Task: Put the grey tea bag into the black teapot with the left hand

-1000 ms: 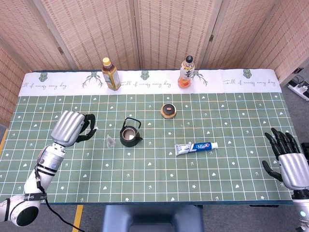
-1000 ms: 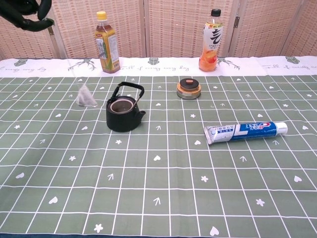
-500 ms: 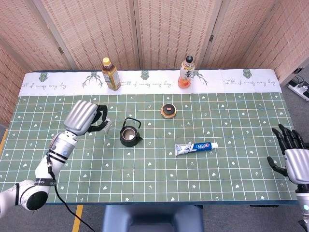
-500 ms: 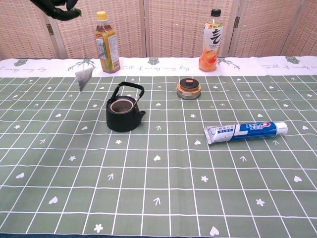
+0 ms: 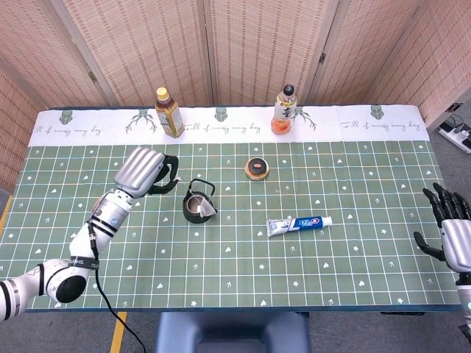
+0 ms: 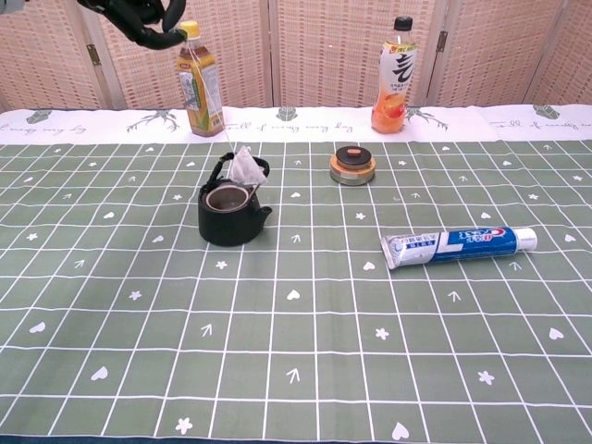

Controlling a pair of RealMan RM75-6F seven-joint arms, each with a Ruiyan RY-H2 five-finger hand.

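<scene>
The black teapot stands open on the green grid cloth, left of centre. My left hand is raised to the pot's left and pinches the tea bag's string. The grey tea bag hangs on that string over the right side of the pot's rim, just above the opening. My right hand hovers open at the table's right edge, holding nothing.
The teapot's round lid lies behind and to the right of the pot. A toothpaste tube lies to the right. A yellow-capped bottle and an orange drink bottle stand at the back.
My left hand has moved right toward the teapot, carrying the tea bag from left of the pot to hang over its rim. My right hand has drawn slightly further right.
</scene>
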